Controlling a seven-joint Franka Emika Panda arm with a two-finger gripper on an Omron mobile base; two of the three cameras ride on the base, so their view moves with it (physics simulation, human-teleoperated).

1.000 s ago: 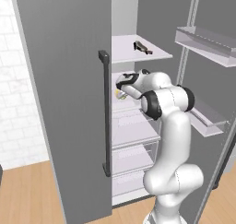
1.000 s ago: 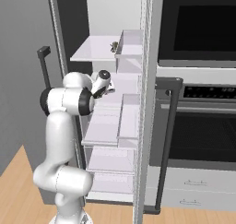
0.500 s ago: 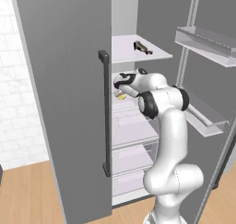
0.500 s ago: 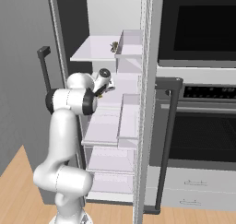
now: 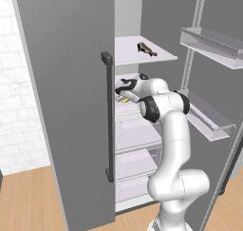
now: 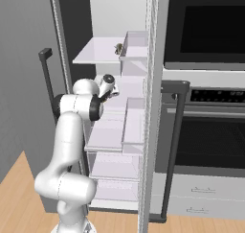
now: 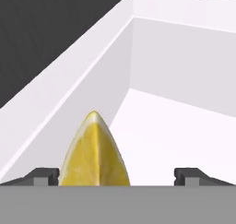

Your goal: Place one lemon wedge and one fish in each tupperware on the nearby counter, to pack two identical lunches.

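Pincer wide open, nothing gripped; fingertips straddle lemon wedge at bottom center-left of hand view, wedge sitting nearer the left tip, peak pointing up-frame. Prob lined up for a grab, jaws not yet closing. Wedge lies on white fridge shelf, close to its side wall. In left base view gripper sits mid-frame inside open fridge, arm reaching in past door handle. Fish on upper shelf, top center, untouched. Tupperware & counter not in shot, so packing looks not begun.
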